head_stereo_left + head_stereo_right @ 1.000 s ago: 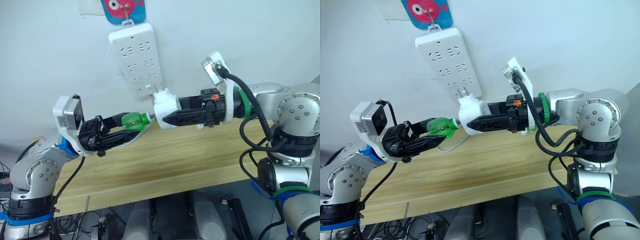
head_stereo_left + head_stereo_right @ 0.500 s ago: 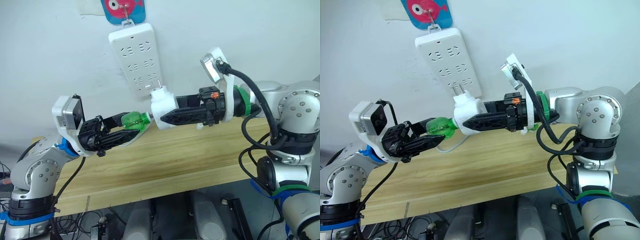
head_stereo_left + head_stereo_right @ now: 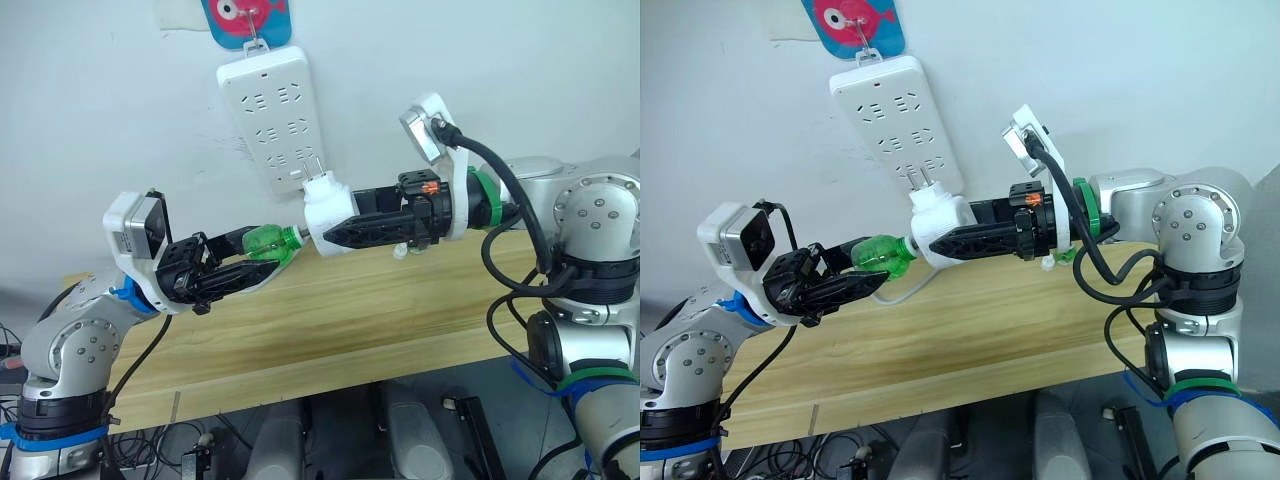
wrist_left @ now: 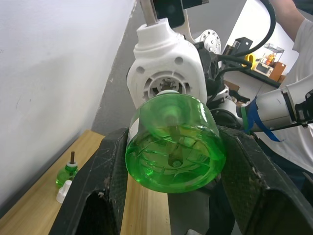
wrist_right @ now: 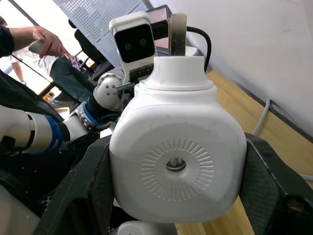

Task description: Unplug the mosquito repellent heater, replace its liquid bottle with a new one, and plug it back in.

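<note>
Now right hand (image 3: 325, 236) gripping heater (image 3: 327, 208) nudged back right; left hand (image 3: 262, 270) still clamps green bottle (image 3: 270, 243).

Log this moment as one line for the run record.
left pincer: shut on green bottle | right pincer: shut on heater | bottle neck at heater base | prongs near power strip
</note>
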Robot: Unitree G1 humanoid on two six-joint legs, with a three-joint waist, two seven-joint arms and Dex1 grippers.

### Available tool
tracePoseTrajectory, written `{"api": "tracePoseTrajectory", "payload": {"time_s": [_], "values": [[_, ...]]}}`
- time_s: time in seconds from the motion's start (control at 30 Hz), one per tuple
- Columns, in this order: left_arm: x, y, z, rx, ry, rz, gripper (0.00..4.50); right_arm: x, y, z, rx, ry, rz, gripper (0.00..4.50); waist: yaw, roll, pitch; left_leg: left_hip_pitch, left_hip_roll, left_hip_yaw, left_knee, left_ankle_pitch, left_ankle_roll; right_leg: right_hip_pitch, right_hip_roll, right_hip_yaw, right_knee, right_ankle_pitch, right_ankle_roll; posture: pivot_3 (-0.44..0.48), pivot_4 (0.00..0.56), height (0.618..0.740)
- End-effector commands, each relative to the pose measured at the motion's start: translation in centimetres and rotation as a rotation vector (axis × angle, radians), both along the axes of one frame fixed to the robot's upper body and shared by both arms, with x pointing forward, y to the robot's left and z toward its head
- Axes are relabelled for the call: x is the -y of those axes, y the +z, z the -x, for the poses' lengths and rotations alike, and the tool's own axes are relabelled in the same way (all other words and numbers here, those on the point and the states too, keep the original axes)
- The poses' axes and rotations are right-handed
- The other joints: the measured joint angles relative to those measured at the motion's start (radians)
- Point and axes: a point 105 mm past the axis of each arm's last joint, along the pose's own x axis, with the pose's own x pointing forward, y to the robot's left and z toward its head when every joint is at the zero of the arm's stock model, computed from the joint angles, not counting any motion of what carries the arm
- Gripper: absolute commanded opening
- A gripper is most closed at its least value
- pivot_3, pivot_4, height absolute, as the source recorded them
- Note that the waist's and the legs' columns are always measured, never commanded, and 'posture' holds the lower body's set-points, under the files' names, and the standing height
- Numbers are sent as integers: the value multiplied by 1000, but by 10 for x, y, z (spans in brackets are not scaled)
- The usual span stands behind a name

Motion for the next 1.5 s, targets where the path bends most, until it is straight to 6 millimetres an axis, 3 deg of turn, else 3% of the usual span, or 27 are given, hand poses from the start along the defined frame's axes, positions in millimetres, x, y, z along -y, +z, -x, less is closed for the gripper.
{"api": "tracePoseTrajectory", "payload": {"time_s": [0.03,1.07,1.5], "values": [[2,10,7,46,-23,-4,2309,-2,11,9,50,49,-32,2955,0,0,0,0,0,0,0,0,0,0,0,0,0,0,0,-207,342,734],[5,10,5,42,-38,-6,2309,-18,8,10,78,101,7,2955,0,0,0,0,0,0,0,0,0,0,0,0,-1,0,0,-210,344,734],[3,10,5,45,-30,-12,2309,-10,1,19,73,152,43,2955,0,0,0,0,0,0,0,0,0,0,-1,0,-1,0,0,-205,340,734]]}}
